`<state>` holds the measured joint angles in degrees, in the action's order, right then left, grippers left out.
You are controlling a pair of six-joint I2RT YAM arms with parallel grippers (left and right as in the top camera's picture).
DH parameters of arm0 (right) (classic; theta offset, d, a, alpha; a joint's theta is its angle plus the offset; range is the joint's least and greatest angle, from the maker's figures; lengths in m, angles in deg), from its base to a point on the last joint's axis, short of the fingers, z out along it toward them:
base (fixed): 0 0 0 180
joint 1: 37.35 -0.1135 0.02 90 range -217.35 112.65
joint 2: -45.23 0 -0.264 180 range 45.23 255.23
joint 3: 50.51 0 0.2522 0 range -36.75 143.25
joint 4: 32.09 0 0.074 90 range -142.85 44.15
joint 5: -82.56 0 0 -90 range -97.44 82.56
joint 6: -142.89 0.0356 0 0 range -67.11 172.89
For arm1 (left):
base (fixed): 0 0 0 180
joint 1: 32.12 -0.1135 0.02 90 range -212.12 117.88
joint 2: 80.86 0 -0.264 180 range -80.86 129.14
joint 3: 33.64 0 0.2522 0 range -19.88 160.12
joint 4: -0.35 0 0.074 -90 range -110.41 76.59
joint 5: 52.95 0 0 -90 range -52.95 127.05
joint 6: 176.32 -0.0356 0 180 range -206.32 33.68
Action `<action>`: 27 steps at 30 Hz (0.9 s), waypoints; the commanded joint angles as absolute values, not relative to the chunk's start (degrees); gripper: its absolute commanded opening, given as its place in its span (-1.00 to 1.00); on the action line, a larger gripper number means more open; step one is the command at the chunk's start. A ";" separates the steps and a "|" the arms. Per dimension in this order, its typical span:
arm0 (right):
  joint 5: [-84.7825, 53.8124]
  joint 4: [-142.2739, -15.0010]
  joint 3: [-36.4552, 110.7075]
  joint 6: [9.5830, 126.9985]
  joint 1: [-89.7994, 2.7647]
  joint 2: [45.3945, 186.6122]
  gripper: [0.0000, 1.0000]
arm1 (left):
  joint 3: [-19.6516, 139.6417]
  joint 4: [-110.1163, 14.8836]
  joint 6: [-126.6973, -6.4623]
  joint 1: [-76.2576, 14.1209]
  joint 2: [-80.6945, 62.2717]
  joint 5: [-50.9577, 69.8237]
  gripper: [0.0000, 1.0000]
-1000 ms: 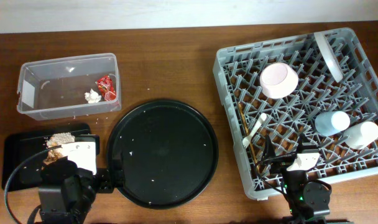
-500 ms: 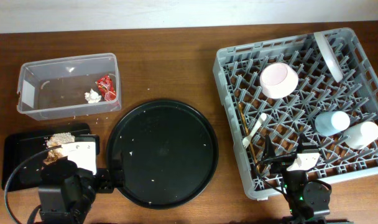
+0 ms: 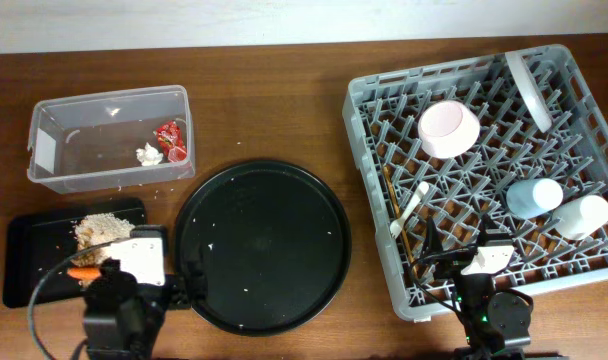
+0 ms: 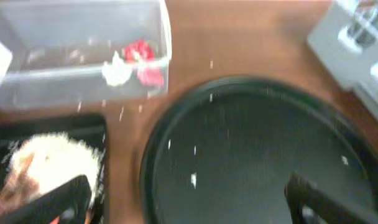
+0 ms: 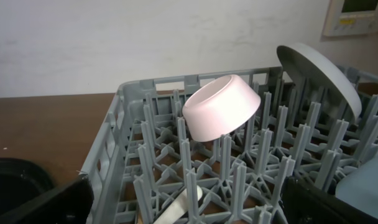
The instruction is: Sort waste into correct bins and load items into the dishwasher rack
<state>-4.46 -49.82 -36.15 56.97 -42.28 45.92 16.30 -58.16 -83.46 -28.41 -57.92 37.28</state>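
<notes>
L gripper (image 4: 189, 202) raised at tabletop's (image 3: 284, 100) near-left edge, fingers wide apart, nothing btwn. R gripper (image 5: 183, 205) at near edge of dishwasher rack (image 3: 368, 180), fingers apart, empty. Rack, right side, holds pink bowl (image 3: 449, 129), pale plate (image 3: 529, 88), blue cup (image 3: 534, 196), cream cup (image 3: 582, 215), chopsticks (image 3: 392, 205), fork (image 3: 411, 208). Clear tub (image 3: 104, 98), far-left: red wrapper (image 3: 171, 138), tissue (image 3: 149, 154). Black tray (image 3: 34, 250), near-left: rice scraps (image 3: 102, 228), carrot (image 3: 84, 272).

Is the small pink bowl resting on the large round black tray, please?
No, the small pink bowl sits among the pegs of the grey plastic dishwasher rack.
</notes>
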 commanded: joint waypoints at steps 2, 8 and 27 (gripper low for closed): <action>-4.63 -50.26 -36.43 56.99 -42.11 45.44 0.97 | 3.36 -46.51 -82.90 -28.52 -66.27 35.75 0.98; -4.63 -50.26 -36.43 56.99 -42.11 45.44 0.97 | -12.00 -24.52 -82.94 -28.52 -76.54 35.33 0.98; -4.63 -50.26 -36.43 56.99 -42.11 45.44 0.97 | -19.39 -17.60 -87.60 -28.63 -80.56 32.32 0.98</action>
